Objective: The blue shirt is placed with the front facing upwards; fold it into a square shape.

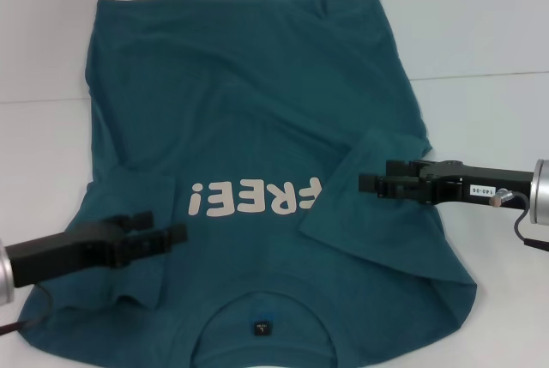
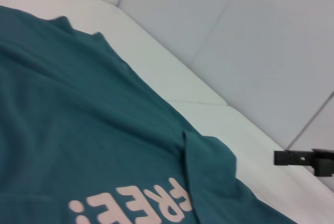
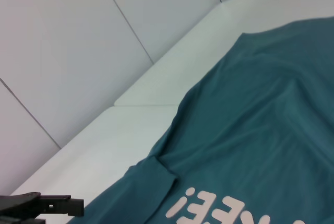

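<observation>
The blue shirt [image 1: 257,102] lies front up on the white table [image 1: 480,33], collar and dark neck label [image 1: 260,328] nearest me, hem at the far side. Off-white "FREE!" lettering [image 1: 253,196] runs across the chest. Both short sleeves are folded inward over the body, the left one [image 1: 137,192] and the right one [image 1: 377,222]. My left gripper [image 1: 167,225] hovers open over the left sleeve, holding nothing. Over the right sleeve's fold my right gripper [image 1: 375,176] is also open and empty. The shirt fills about half of the left wrist view [image 2: 78,130] and of the right wrist view [image 3: 261,119].
White table surface shows on both sides of the shirt and beyond its hem. A pale panelled wall [image 2: 235,36] rises behind the table. The right gripper [image 2: 302,157] shows far off in the left wrist view, the left gripper [image 3: 42,203] in the right wrist view.
</observation>
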`<action>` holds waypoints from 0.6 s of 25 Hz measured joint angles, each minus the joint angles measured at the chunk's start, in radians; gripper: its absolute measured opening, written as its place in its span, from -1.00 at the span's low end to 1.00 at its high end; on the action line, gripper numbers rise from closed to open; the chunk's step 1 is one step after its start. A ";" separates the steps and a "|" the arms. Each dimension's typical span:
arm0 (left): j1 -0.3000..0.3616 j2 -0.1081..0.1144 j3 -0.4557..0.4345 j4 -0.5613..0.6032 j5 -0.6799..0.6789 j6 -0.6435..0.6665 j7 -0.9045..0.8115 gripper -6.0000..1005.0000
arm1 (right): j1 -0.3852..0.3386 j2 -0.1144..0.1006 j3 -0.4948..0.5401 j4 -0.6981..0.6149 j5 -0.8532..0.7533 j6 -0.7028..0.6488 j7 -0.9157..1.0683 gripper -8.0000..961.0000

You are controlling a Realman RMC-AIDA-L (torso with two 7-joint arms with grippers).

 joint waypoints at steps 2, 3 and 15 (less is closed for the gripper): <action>0.007 0.005 -0.011 0.011 0.000 0.003 -0.014 0.76 | -0.001 0.000 0.002 0.000 0.001 -0.005 -0.007 0.75; 0.008 0.007 -0.017 0.015 0.000 0.006 -0.021 0.77 | -0.001 0.002 0.002 0.000 0.001 -0.006 -0.009 0.77; -0.007 0.040 -0.119 0.078 0.208 -0.005 -0.111 0.77 | -0.009 0.015 0.015 0.011 0.064 -0.002 -0.010 0.93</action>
